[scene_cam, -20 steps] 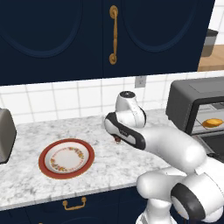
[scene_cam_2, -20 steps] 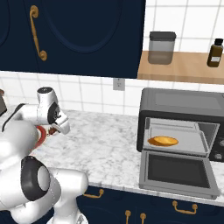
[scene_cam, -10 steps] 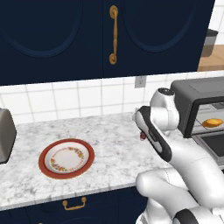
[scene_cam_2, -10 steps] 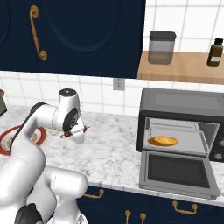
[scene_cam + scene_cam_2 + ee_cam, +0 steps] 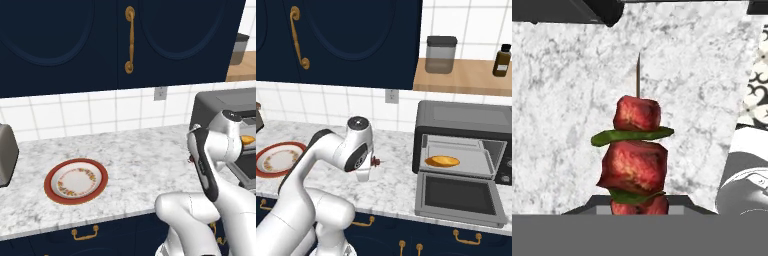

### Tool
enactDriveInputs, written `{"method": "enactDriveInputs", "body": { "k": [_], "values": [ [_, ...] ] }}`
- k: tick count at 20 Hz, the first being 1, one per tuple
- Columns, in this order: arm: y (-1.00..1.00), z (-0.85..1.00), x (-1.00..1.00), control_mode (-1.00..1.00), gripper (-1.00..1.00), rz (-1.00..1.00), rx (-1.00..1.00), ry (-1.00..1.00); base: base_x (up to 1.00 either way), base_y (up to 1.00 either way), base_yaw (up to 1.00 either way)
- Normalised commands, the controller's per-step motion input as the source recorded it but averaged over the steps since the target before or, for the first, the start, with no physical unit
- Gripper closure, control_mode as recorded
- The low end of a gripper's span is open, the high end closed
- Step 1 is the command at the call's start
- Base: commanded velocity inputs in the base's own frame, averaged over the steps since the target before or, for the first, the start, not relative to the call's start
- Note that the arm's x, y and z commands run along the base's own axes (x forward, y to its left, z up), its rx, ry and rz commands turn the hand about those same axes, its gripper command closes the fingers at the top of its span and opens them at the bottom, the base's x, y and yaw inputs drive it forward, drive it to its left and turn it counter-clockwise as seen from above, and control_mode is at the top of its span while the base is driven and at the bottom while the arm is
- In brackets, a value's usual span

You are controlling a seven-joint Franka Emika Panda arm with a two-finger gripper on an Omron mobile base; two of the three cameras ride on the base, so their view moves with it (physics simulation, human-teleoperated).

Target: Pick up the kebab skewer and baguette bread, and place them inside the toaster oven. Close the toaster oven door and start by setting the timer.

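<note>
Over counter [image 5: 396,187], end effector [image 5: 374,161] clamped on kebab skewer [image 5: 635,155]; swung from plate [image 5: 75,181] toward toaster oven [image 5: 463,142]; insertion next.

Light is even and bright, flat as in any render; the marble counter [image 5: 135,155] shows no glare; only a faint soft shadow lies by the plate [image 5: 75,181]; the upper cabinets [image 5: 356,35] stay deep and dark; edges are sharp, without blur or bending.

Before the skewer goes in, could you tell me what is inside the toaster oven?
The baguette bread lies inside the open toaster oven. The rack beneath it is easy to make out.
</note>
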Motion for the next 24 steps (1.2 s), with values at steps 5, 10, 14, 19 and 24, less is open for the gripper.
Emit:
{"method": "enactDriveInputs", "body": {
  "k": [5, 10, 14, 19, 24],
  "values": [
    [-0.79, 0.09, 0.0, -1.0, 1.0, -0.22, 0.04, -0.03, 0.0, 0.0, 0.0],
    [-0.87, 0.12, 0.0, -1.0, 1.0, -0.08, 0.03, -0.01, 0.0, 0.0, 0.0],
    [-0.89, 0.45, -0.01, -1.0, 1.0, -0.06, 0.05, 0.02, 0.0, 0.0, 0.0],
    [-0.86, 0.37, 0.0, -1.0, 1.0, -0.04, 0.0, 0.04, 0.0, 0.0, 0.0],
    [-0.7, 0.01, 0.06, -1.0, 1.0, -0.06, -0.01, 0.0, 0.0, 0.0, 0.0]
  ]
}}
